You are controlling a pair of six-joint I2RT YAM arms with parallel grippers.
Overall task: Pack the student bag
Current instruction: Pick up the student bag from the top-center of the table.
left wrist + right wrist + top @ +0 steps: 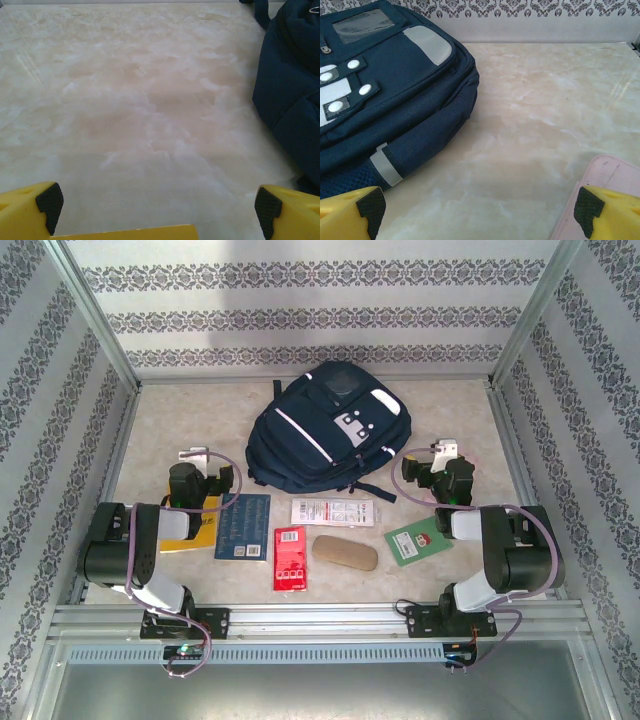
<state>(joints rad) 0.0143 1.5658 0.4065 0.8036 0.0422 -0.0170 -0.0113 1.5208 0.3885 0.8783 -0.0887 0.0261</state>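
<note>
- The bag [325, 435] lies flat near the middle of the table [160, 410], front patches up and its top toward the far wall.
- We see no open mouth on the bag. It looks zipped shut, though we cannot tell for sure.
- Everything else lies loose on the near side of the bag, with nothing touching it:
  - a yellow book [190, 530], near-left of the bag and partly under the left arm
  - a blue book [243, 527], just right of the yellow one
  - a white packet [333, 511], closest to the bag's near edge
  - a red pack [290, 558] and a tan case [345, 553], further from the bag
  - a green booklet [420, 542], near-right of the bag
- The left gripper [159, 207] hovers at the bag's left flank, fingers spread wide and holding nothing, with bare table between the pads.
- The right gripper [479, 210] hovers at the bag's right flank, also wide apart and empty.
- A pink edge [600, 190] sits by the right finger, on the side away from the bag. We cannot tell what it is.
- Progress, as we judge it, is none so far: no item is inside and none is gripped.
- Left to do: open the bag, load all seven items, then probably close it.
</note>
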